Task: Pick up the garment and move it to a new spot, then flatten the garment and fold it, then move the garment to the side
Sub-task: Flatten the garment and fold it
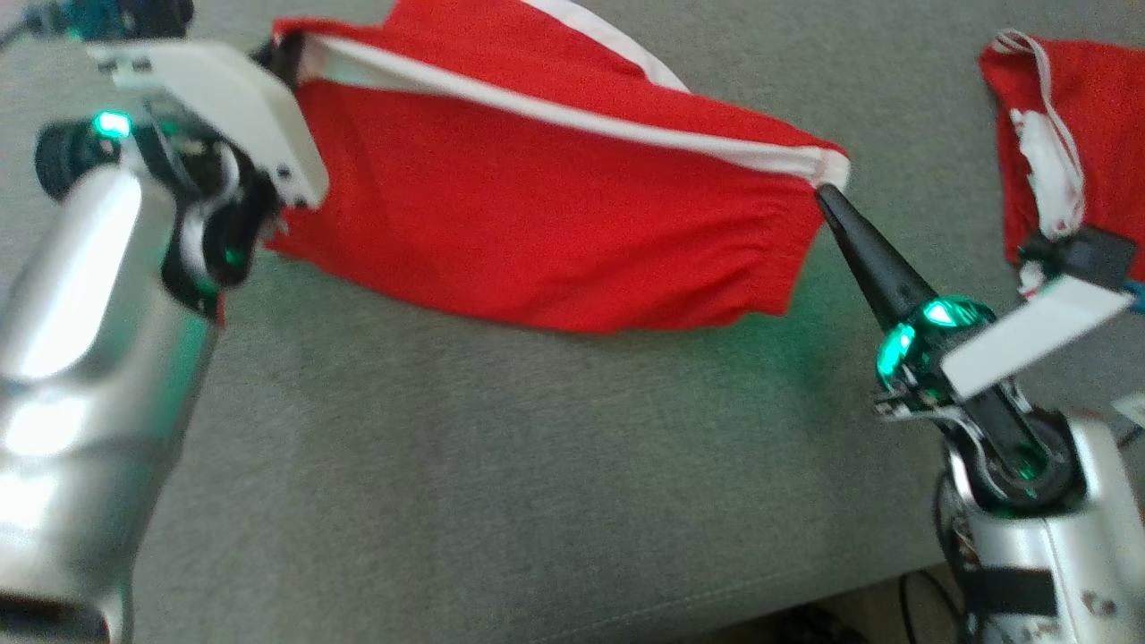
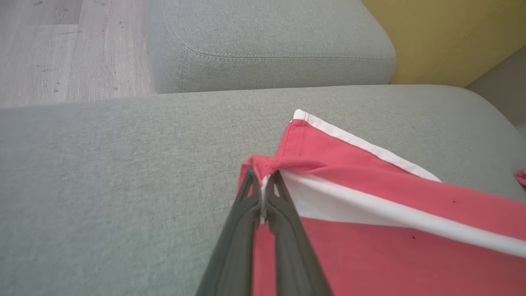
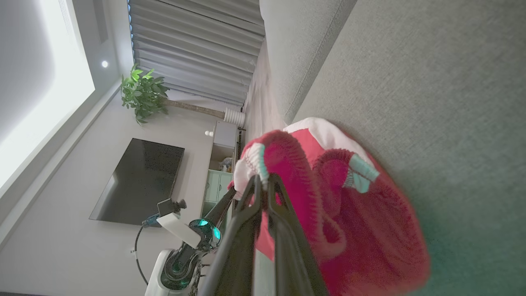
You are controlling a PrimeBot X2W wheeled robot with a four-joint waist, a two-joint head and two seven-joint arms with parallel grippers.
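A red garment (image 1: 537,206) with a white stripe hangs stretched between my two grippers, just above the grey sofa seat (image 1: 537,465). My left gripper (image 1: 284,55) is shut on its left corner, partly hidden behind the white wrist mount. In the left wrist view the left gripper (image 2: 263,183) pinches bunched red cloth (image 2: 370,246) at its tips. At the garment's right corner, on the white band, my right gripper (image 1: 827,190) is shut. The right wrist view has the right gripper (image 3: 263,183) clamped on gathered garment (image 3: 361,238), which sags toward the seat.
A second red and white cloth (image 1: 1064,134) lies crumpled at the far right of the seat. The sofa's front edge (image 1: 680,599) runs along the bottom right. Another grey cushion (image 2: 267,41), a yellow cushion (image 2: 452,37) and wooden floor (image 2: 61,49) lie beyond.
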